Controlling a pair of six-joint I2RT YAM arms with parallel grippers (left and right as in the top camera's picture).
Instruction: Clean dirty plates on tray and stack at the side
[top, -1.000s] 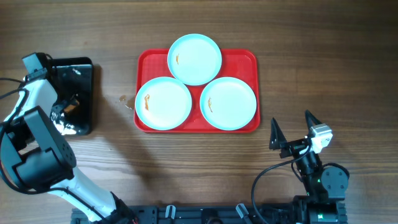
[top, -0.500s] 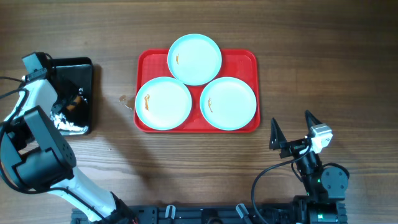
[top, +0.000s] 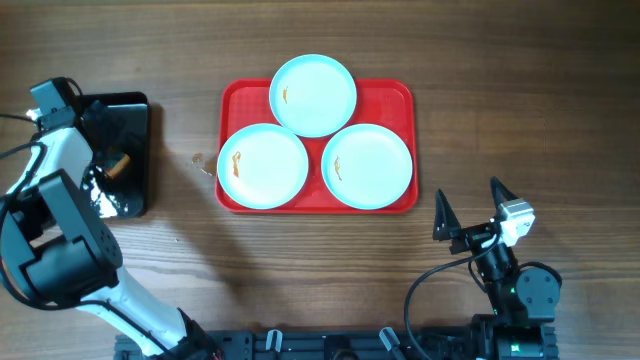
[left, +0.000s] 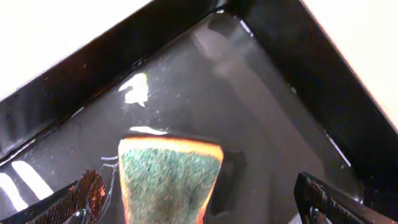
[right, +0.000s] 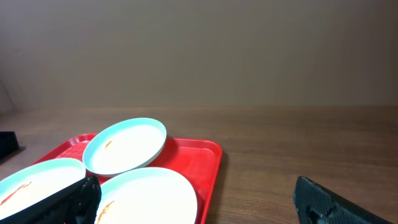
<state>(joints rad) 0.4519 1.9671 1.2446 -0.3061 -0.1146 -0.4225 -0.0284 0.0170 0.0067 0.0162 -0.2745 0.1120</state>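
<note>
Three pale turquoise plates lie on the red tray: a far one, a left one and a right one, each with a small orange-brown smear. My left gripper is down in the black tray, open. A green sponge with orange edges lies between its fingers, nearer the left finger and apart from both. My right gripper is open and empty, in front of the red tray at the right. In its view the plates and the tray lie ahead.
The glossy black tray looks wet inside, with bright glints on its floor. It stands at the table's left edge, apart from the red tray. A small mark shows on the wooden table between the two trays.
My left gripper has shifted slightly inside the black tray, and the glints there have moved. The right arm, the plates and the red tray have not moved.
</note>
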